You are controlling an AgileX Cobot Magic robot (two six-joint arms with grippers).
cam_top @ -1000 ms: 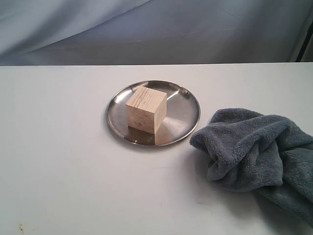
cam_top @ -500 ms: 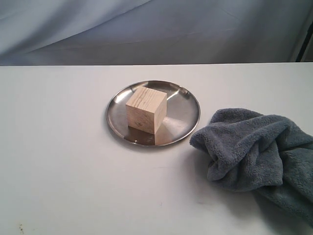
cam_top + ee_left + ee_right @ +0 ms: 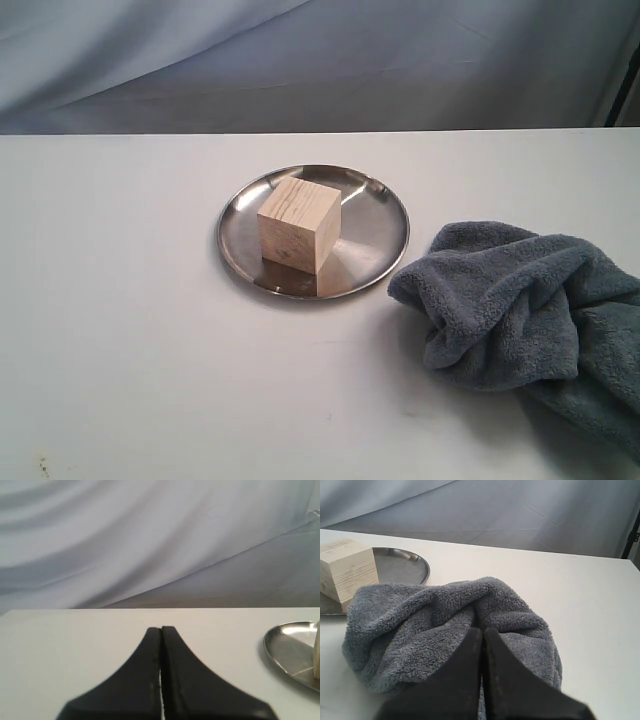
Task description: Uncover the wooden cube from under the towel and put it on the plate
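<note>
Pale wooden cube (image 3: 298, 224) sat on steel plate (image 3: 385, 235), beyond towel (image 3: 520, 300) from my right gripper (image 3: 482, 630). Towel lay bunched just in front of its tips. Right gripper and left gripper (image 3: 161, 629) both pinched closed, empty. Job looked done. Best move: lift away slow, bump nothing.
</note>
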